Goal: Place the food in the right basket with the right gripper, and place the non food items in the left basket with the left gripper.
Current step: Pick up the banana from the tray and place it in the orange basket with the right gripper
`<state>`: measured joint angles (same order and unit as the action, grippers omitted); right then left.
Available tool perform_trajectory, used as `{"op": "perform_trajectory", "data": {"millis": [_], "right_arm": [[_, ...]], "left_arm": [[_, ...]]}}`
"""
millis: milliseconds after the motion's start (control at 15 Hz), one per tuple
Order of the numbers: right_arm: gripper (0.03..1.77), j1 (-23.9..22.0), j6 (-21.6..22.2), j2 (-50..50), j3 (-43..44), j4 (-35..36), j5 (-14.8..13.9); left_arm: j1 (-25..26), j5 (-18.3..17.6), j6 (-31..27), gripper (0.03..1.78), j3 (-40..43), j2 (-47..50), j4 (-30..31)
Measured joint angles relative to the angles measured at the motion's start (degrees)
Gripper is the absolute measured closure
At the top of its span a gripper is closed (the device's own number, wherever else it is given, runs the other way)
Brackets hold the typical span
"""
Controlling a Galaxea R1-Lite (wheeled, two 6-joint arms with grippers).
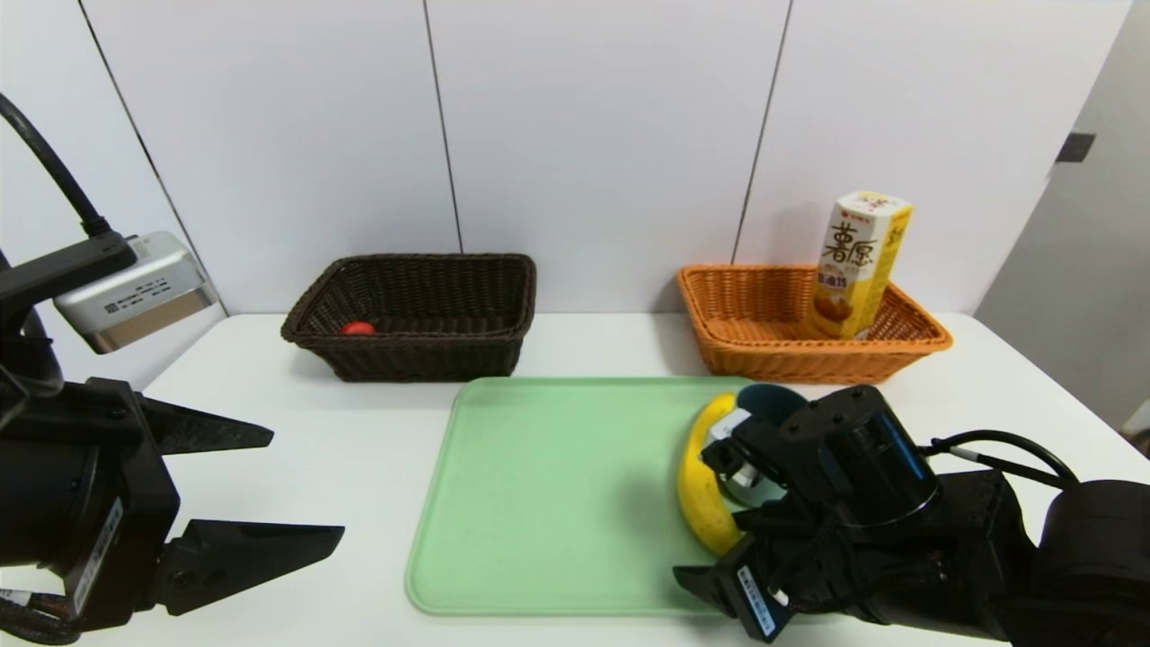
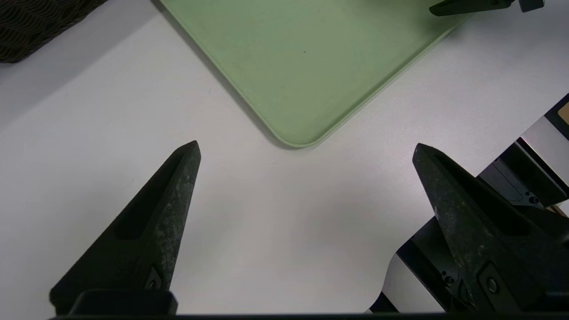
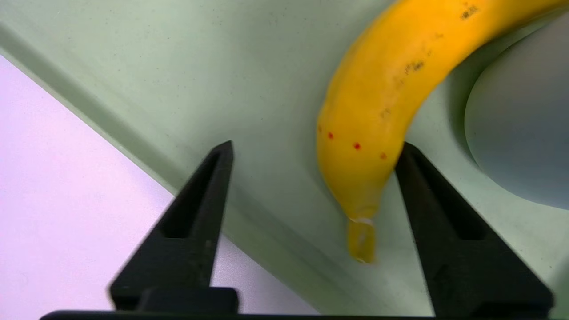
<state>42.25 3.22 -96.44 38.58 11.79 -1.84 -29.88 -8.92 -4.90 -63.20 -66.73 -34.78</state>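
The banana (image 1: 696, 485) lies on the green tray (image 1: 557, 485), curved round the grey-blue cup (image 1: 771, 400), which my right arm partly hides. In the right wrist view my right gripper (image 3: 316, 146) is open and low over the tray. It straddles the banana's (image 3: 378, 102) stem end, and one finger touches the peel beside the cup (image 3: 520, 133). The snack box (image 1: 861, 265) stands tilted in the orange basket (image 1: 746, 359). The red duck (image 1: 358, 328) sits in the dark brown basket (image 1: 422, 355). My left gripper (image 1: 305, 485) hangs open and empty over bare table. No spoon is in view.
The white table (image 1: 341, 449) runs out to a front edge close under both arms. A white panelled wall stands right behind the baskets. The left wrist view shows the tray's near corner (image 2: 293, 138) and the table's edge beside one finger.
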Motion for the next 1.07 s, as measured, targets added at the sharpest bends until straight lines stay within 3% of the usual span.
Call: {"op": "perform_trajectory", "data": {"millis": [267,333,400,1067], "right_arm": [[1.10,0.00,0.00,-0.17,-0.16,-0.05,0.06],[1.64,0.00,0.02,-0.20,-0.16,-0.09,0.16],[1.71,0.00,0.02,-0.22,-0.20,-0.02,0.11],[1.71,0.09,-0.02,0.79,-0.17,0.00,0.55]], "left_arm": [[0.00,0.00,0.02,0.12,0.00,0.02,0.00],[0.00,0.00,0.05,0.12,0.00,0.06,0.00],[0.00,0.00,0.05,0.12,0.00,0.11,0.00],[0.00,0.02,0.05,0.12,0.00,0.63,0.00]]}}
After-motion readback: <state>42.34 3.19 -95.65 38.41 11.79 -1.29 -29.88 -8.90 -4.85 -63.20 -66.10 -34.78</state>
